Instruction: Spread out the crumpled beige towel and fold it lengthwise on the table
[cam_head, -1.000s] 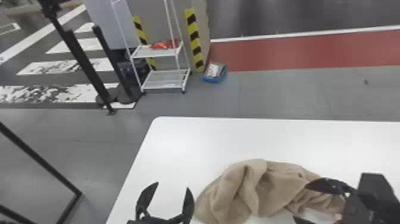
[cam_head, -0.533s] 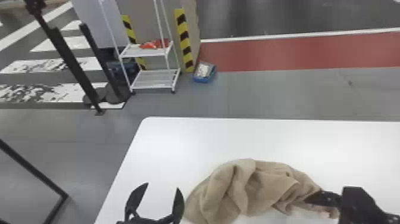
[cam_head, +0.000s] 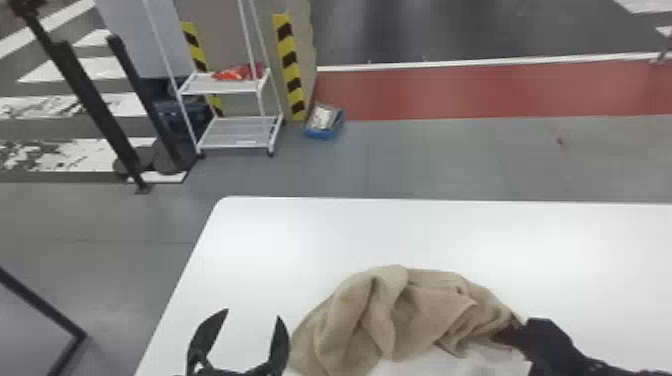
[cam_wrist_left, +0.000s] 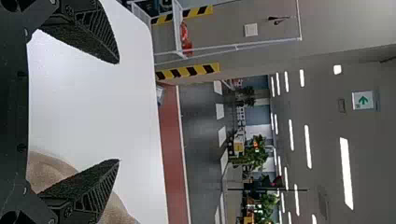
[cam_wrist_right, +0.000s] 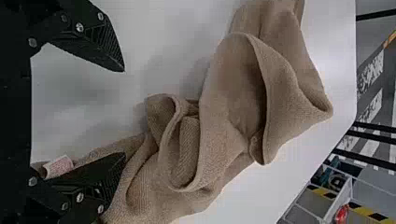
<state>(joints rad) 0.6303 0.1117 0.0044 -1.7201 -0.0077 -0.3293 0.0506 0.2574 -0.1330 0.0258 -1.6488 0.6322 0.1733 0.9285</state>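
Crumpled beige towel (cam_head: 395, 310) on a white table (cam_head: 300, 235), between two open robot grippers
The towel lies bunched near the table's near side, its long axis running roughly left to right and bowed away from the robot; the broad, looped end is at left and the narrower end points right, with a small white label (cam_wrist_right: 58, 166) at that end. The left gripper (cam_head: 253, 313), just left of the towel, has its fingers spread wide around nothing. The right gripper (cam_head: 502, 336) is at the narrow end, partly open, one finger over the cloth, with no fabric pinched
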